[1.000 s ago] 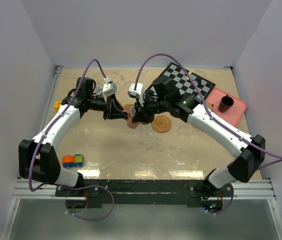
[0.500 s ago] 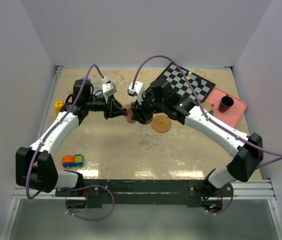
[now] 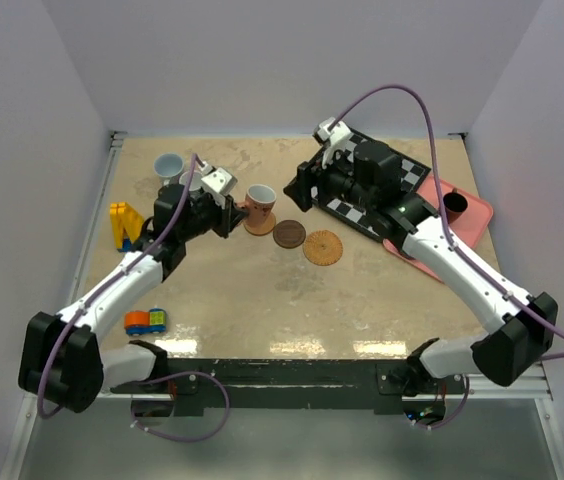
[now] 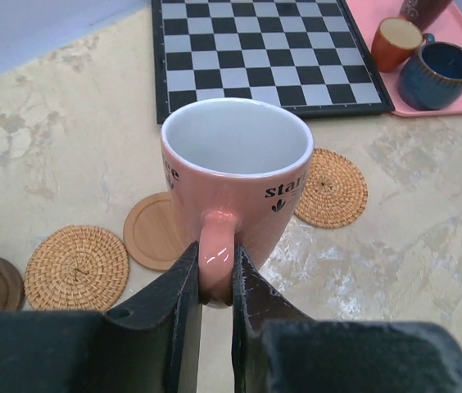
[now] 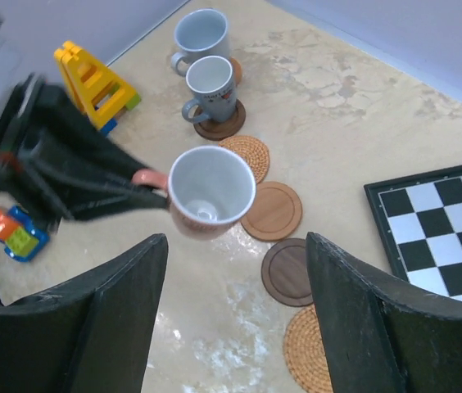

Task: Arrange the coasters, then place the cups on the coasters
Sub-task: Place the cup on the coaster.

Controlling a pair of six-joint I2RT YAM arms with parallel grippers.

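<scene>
Left claw (image 4: 215,299): clenched on the handle of the pink ceramic mug (image 4: 237,176), which is white inside; a black finger (image 4: 183,307) presses each side of the handle.
Mug position: upright, mouth up, left of centre, over or just beside the plain round wooden coaster (image 4: 153,241). The mug is held up clear of it.
Coaster row: right of the plain disc lie a dark brown round coaster (image 5: 287,270) and then a woven tan round coaster (image 3: 323,247), both bare.
Right claw (image 5: 235,327): released, jaws wide apart, nothing between them. It hovers right of the mug at the left corner of the black-and-white chessboard (image 3: 377,185).
Far left: the grey-white mug (image 5: 210,86) stands on a second dark brown coaster (image 5: 219,127); the pale blue mug (image 5: 201,33) is just beyond.
Far right: the pink tray (image 3: 472,225) holds a black cup (image 3: 452,205).
Change: a second ago both claws met at the mug. The right claw has since let go and drawn back, and the mug now is farther from the arm bases.
</scene>
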